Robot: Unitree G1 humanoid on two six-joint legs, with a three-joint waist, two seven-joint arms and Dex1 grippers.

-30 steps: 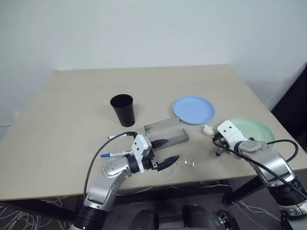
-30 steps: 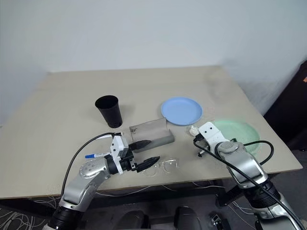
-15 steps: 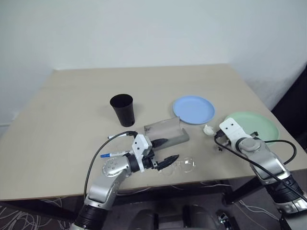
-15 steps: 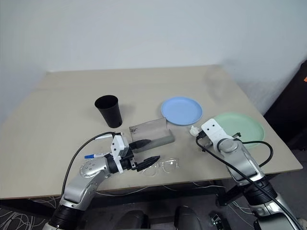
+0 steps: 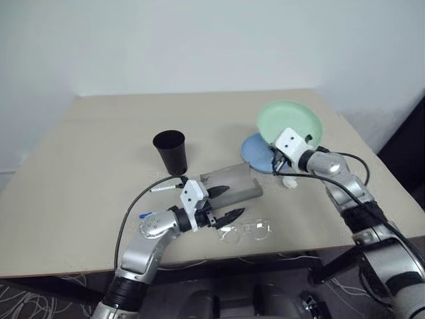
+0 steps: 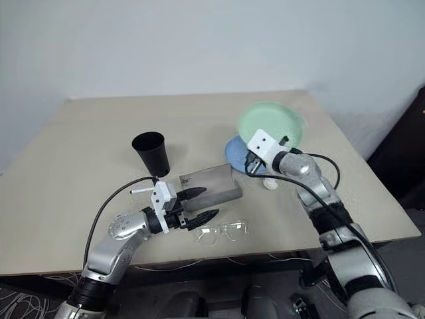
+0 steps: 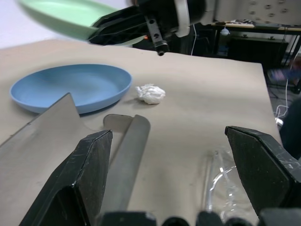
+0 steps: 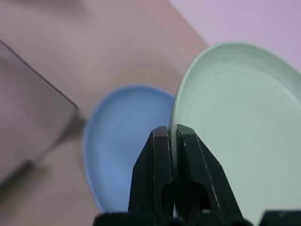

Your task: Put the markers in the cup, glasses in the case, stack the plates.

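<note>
1. Since a second ago your right hand (image 8: 170, 136) has lifted the mint green plate (image 5: 290, 121) off the surface (image 5: 99, 146) and swung it over the light blue plate (image 7: 70, 87).
2. Right hand is pinched shut on the green plate's rim, plate tilted, not yet down.
3. Left hand (image 5: 222, 205) stands wide and empty between the grey case (image 5: 232, 183) and the glasses (image 5: 247, 230).
4. Level the green plate, centre it over the blue one, lower, then release. Watch the crumpled white wad (image 5: 289, 181) nearby.
</note>
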